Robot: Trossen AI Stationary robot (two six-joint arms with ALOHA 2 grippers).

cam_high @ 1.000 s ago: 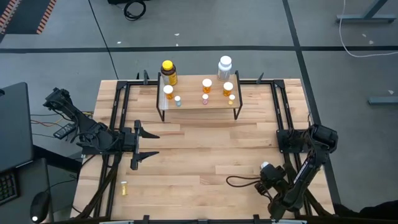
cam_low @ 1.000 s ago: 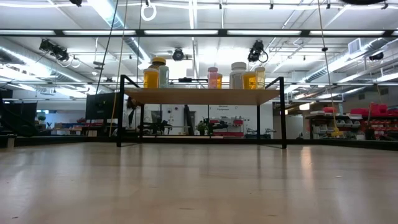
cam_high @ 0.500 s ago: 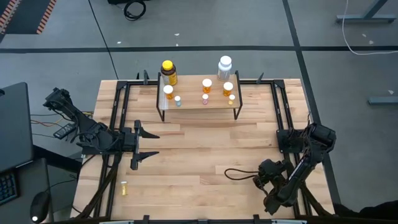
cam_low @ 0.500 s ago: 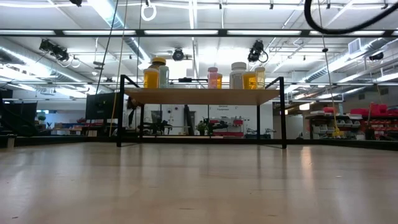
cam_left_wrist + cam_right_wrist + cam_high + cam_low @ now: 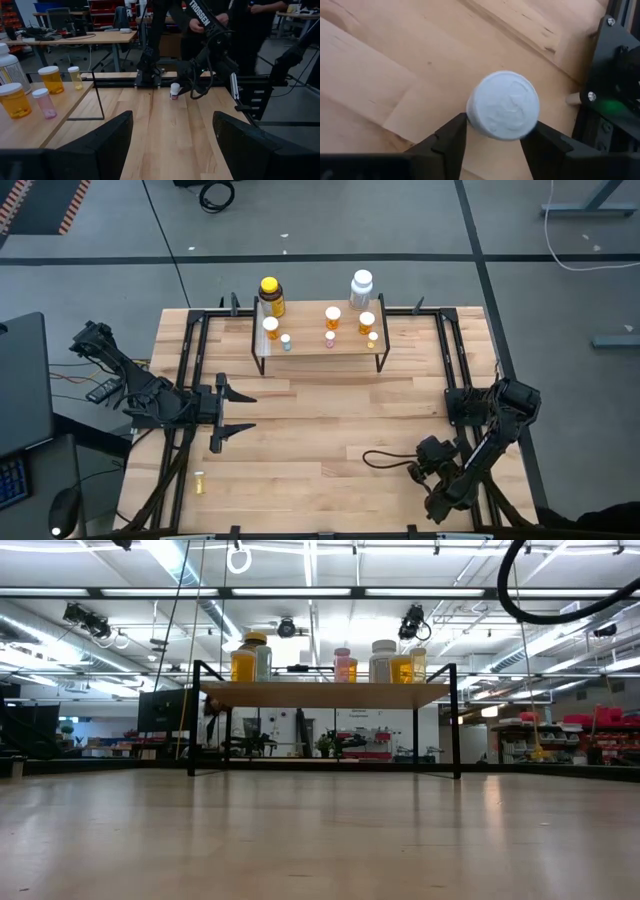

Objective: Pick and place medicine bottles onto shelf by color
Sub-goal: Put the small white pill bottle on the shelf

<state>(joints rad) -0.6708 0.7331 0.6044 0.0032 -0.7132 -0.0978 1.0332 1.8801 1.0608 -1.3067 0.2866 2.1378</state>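
High view, going left to right: a tiny yellow vial (image 5: 199, 483) lies on the table (image 5: 320, 430) at the lower left, alone near the edge. Just above it, at the middle left, the left gripper (image 5: 222, 412) hangs over the wood with its fingers spread wide and nothing between them. At the upper middle stands the shelf (image 5: 320, 350), its plank carrying the sorted bottles: a big yellow bottle (image 5: 270, 296) at its left end, an orange vial (image 5: 271, 329) and a tiny teal vial (image 5: 286, 341) below that, a tiny pink vial (image 5: 330, 338) in the middle, and a big white bottle (image 5: 361, 284) toward the right end. At the lower right, the right gripper (image 5: 432, 461) sits low over the table; its wrist view shows both dark fingers (image 5: 447, 137) part open near a white-capped bottle (image 5: 503, 105) (only the round cap is visible, seen from above).
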